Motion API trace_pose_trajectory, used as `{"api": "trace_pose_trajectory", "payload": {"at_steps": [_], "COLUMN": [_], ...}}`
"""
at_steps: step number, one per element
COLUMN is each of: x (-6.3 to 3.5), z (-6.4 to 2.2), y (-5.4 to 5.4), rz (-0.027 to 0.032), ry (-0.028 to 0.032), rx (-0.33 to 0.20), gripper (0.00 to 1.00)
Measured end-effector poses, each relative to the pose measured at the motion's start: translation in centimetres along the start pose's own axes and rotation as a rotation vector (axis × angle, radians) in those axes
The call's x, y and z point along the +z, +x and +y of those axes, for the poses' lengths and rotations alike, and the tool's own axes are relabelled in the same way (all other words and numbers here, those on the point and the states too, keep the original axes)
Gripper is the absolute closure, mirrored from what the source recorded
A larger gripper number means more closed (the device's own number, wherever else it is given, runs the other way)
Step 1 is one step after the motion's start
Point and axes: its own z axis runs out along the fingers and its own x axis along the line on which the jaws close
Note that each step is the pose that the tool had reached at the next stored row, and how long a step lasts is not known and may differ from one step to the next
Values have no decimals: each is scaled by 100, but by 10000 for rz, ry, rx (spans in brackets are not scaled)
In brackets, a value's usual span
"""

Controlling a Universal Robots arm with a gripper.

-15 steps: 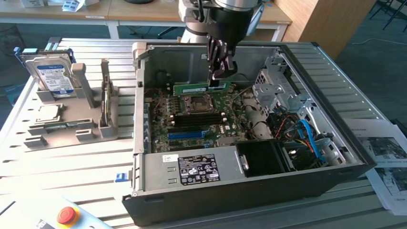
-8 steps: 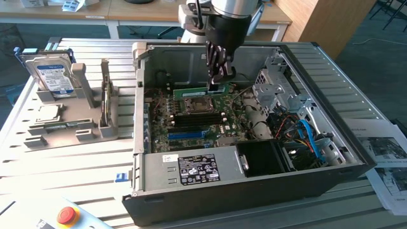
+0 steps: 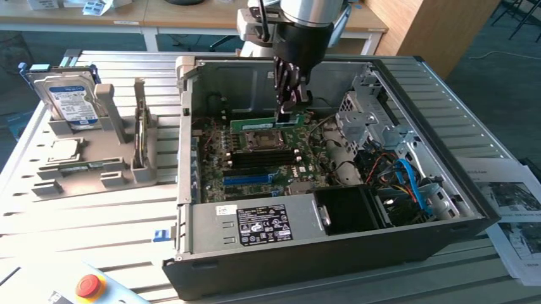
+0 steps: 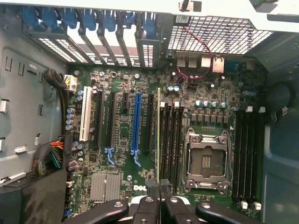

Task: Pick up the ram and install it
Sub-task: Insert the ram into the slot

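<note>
- Your end effector [image 3: 292, 106] reaches down into the open computer case [image 3: 279, 269] on the worktop [image 3: 93, 215], its fingers pinching the ram [image 3: 256, 121] at one end.
- The pick-up is done: the green stick is off the grey holder [image 3: 85, 174], where the hard drive [image 3: 72, 101] and a small square processor chip [image 3: 63, 151] stand.
- In the wrist view you see the ram [image 4: 159, 135] edge-on, a thin line running out from the end effector [image 4: 159, 185] over the motherboard [image 4: 121, 135].
- It lies parallel to the black memory slots [image 4: 170, 140], at the side of the bank away from the empty processor socket [image 4: 205, 161].
- Installation looks to be in hand, not finished. With the stick gripped, you can tell from the exterior view that its edge has not entered a slot but hangs well above the slots.
- As judged here, what is left for you is seating it and letting go.
</note>
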Motion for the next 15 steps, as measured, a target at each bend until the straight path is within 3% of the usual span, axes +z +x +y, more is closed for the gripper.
{"api": "trace_pose_trajectory", "payload": {"at_steps": [9, 10, 15], "x": [4, 2, 0], "z": [-4, -40, -61], "y": [0, 7, 9], "rz": [-14, -15, -18], "ry": [-5, -41, -190], "rx": [247, 259, 256], "gripper": [88, 88, 88]}}
